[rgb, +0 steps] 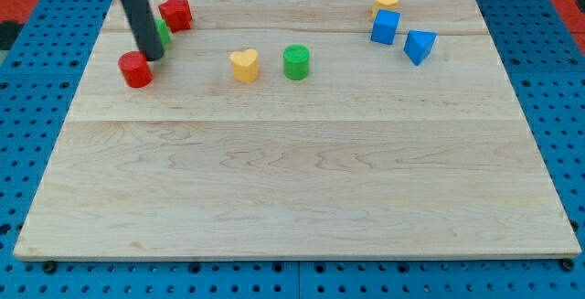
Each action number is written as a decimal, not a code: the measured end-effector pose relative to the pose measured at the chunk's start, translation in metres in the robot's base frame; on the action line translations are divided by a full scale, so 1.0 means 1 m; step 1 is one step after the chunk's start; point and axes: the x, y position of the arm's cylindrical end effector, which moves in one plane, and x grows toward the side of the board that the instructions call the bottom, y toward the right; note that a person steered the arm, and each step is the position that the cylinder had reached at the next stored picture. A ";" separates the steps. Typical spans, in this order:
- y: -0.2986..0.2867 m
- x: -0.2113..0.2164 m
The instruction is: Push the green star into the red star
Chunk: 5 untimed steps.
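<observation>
The red star sits near the board's top left corner. The green star lies just below and left of it, touching or nearly touching, and is mostly hidden behind my rod. My tip rests on the board just below the green star. A red round block lies just left of and below my tip.
A yellow heart and a green cylinder sit at the upper middle. A yellow block, a blue cube and a blue wedge-like block cluster at the top right. The wooden board lies on a blue pegboard.
</observation>
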 end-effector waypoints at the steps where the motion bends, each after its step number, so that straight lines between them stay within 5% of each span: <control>1: -0.027 -0.003; 3: 0.020 -0.047; 5: 0.023 0.036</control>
